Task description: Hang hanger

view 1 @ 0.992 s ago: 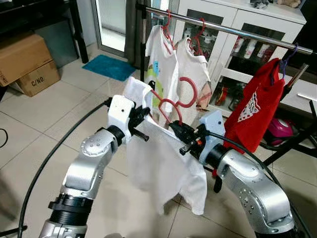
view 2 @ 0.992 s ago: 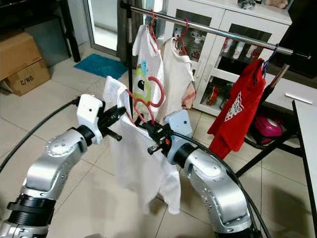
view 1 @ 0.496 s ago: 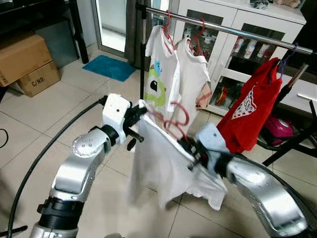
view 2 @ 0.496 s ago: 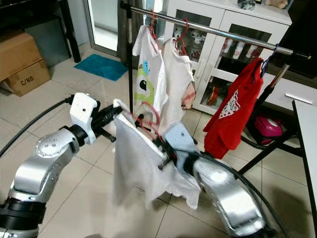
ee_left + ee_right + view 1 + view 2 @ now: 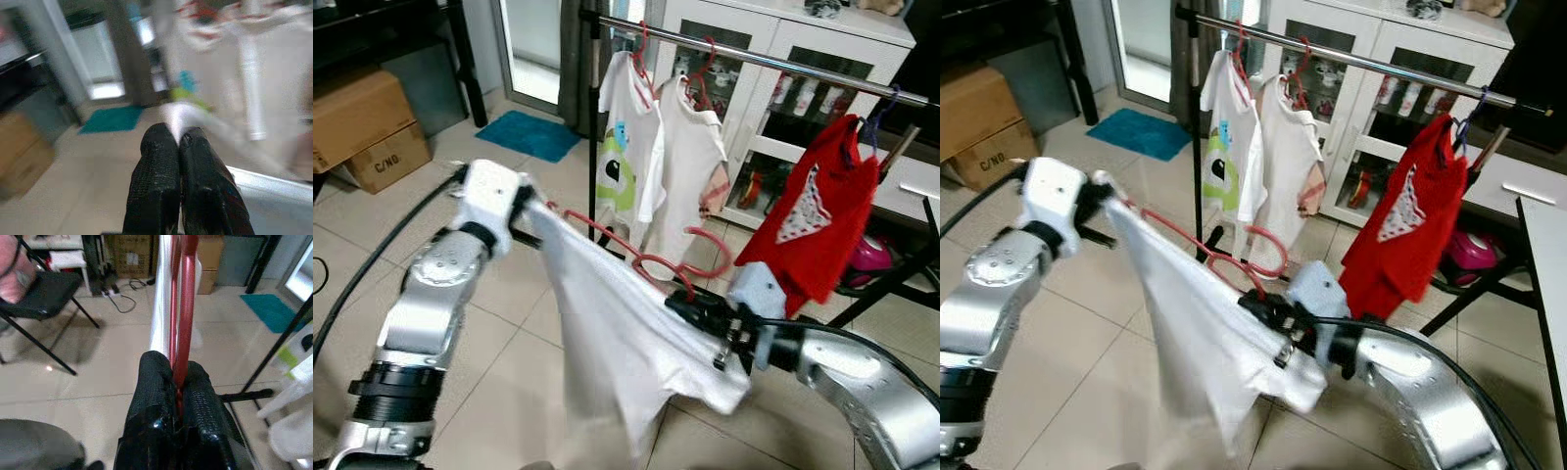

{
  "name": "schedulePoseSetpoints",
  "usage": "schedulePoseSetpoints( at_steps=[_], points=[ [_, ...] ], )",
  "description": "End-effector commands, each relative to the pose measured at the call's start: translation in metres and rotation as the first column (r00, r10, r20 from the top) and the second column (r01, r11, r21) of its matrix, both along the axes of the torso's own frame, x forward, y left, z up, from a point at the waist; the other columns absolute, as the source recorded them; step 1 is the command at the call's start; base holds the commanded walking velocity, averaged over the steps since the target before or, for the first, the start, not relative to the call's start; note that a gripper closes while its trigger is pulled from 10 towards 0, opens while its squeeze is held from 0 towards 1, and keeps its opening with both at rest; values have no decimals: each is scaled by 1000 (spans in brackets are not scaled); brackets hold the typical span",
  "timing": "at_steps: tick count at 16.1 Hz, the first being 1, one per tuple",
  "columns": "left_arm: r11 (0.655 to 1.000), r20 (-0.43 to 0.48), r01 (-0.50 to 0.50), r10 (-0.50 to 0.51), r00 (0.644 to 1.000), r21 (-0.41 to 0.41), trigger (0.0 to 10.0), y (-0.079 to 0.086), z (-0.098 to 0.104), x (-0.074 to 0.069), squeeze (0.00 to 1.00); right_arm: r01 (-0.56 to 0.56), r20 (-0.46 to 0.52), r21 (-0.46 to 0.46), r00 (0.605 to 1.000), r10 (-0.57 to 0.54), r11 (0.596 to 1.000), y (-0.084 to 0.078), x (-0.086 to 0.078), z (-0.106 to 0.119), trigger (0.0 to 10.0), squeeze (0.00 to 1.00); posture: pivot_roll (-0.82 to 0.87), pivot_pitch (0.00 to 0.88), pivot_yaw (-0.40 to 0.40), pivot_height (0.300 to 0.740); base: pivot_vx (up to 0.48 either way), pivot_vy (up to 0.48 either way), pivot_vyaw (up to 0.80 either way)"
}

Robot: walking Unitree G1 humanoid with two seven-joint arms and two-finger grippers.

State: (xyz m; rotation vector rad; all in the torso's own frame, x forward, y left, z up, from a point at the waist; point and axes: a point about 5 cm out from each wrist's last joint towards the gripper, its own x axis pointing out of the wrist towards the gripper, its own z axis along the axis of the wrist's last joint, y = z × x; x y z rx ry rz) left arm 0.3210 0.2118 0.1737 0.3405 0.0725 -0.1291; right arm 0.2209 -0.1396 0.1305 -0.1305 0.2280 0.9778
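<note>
Right end effector (image 5: 690,305) sits nearest, low and right of centre, its black fingers (image 5: 157,396) pressed tight on the red hanger (image 5: 651,262). Its wrist view shows what the head views cannot: the two red wires of the hanger run straight up out of the pinch, with the white shirt (image 5: 617,343) edge-on behind them. That view also takes in a black folding chair (image 5: 44,289), cables on the tiled floor (image 5: 98,357) and stacked boxes behind.

Left end effector (image 5: 524,211) is up at the left, farther out, clamped on the white shirt's far edge. In its blurred wrist view the fingers (image 5: 156,181) meet with no gap and a pale strip of cloth runs out from between them. From the head views the shirt stretches taut between the two arms and sags near the right one, the hanger's hook (image 5: 710,257) curling free above it, not on the rail.

Farther off stands the clothes rail (image 5: 773,61), carrying a white shirt with a green cartoon print (image 5: 625,137), a plain white shirt (image 5: 690,157) and a red shirt (image 5: 818,211) at the right. Beyond it are a white glass-fronted cabinet (image 5: 803,39), a teal mat (image 5: 529,132) and cardboard boxes (image 5: 362,122) at the far left.
</note>
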Motion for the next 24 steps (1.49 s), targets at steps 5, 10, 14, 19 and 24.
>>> schedulePoseSetpoints(
  at_steps=[5,10,14,19,24],
  points=[
    [994,-9,-60,60,998,-87,0,8,-5,0,0,217,-24,287,975,-220,933,0,15,13,0,0,-37,0,-51,740,0,0,0],
    [773,-195,600,-634,749,-206,0,-89,-38,-52,0,496,-140,492,856,-497,715,9,44,27,0,0,-41,0,-44,740,0,0,0],
    [830,-137,496,-539,831,-255,0,-75,-35,-59,0,669,-132,346,729,-672,658,-13,48,13,8000,0,-44,0,-38,740,0,0,0],
    [951,-117,159,-195,974,-264,10000,-36,-46,-67,0,679,-66,227,726,-685,698,-10,22,-1,10000,0,-39,0,-29,740,0,0,-480],
    [938,74,124,-106,992,-323,10000,-52,-35,-72,0,745,50,289,615,-787,601,-7,26,10,10000,0,-21,0,-35,740,0,0,-800]
  ],
)
